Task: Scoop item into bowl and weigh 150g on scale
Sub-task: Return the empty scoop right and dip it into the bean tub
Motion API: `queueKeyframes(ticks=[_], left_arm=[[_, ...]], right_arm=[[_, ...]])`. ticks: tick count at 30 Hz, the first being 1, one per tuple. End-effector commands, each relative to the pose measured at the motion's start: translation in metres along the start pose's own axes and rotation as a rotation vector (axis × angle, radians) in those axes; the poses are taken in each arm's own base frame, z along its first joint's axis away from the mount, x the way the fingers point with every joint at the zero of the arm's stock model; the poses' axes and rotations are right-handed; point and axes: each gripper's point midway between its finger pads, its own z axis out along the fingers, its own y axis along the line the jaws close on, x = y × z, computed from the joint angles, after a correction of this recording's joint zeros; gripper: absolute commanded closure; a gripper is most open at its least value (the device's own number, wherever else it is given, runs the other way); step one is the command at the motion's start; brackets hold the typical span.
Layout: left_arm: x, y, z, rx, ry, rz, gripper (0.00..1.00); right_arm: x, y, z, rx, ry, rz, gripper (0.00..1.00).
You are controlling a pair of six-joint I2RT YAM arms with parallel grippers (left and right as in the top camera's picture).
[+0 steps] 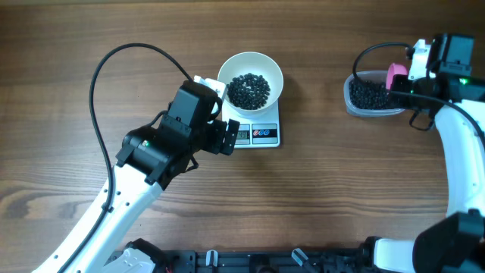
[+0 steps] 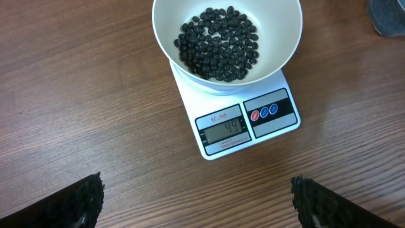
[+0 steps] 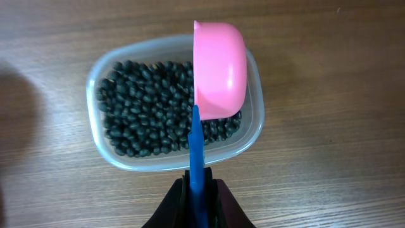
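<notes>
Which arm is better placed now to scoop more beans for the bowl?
Right. The right gripper is shut on the scoop over the tub of beans. The left gripper is open and empty, near the scale.

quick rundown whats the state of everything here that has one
white rectangular digital scale: on, display appears to read 49
round white bowl: on the scale, partly filled with black pellets
clear plastic tub: open, holding black pellets
pink scoop with blue handle: gripped, above the tub
left end effector: open, empty
right end effector: shut on the scoop handle
</notes>
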Motion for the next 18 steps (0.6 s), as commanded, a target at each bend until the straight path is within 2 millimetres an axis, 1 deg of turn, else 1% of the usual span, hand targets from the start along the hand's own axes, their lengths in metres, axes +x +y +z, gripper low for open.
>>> queueKeyframes(ticks=[1,6,10,13,17,18], left_arm=[[0.002,-0.001,0.002,0.008,0.007,0.013,0.0],[0.002,-0.001,0.002,0.008,0.007,0.013,0.0],[0.002,-0.001,0.002,0.009,0.006,0.013,0.0],[0.002,-0.001,0.002,0.008,0.007,0.012,0.0],[0.002,-0.001,0.002,0.008,0.006,0.013,0.0],[0.002,-0.001,0.002,0.008,0.006,0.012,0.0]], right_arm=[[0.005,-0.006,0.016,0.031,0.05,0.015,0.96],[0.011,0.002,0.031,-0.012,0.091,0.012,0.96],[0.012,0.012,0.036,-0.071,0.099,0.012,0.96],[0.013,0.025,0.039,-0.147,0.106,-0.035,0.96],[0.017,0.033,0.043,-0.196,0.123,-0.043,0.96],[0.018,0.038,0.043,-0.226,0.128,-0.058,0.96]])
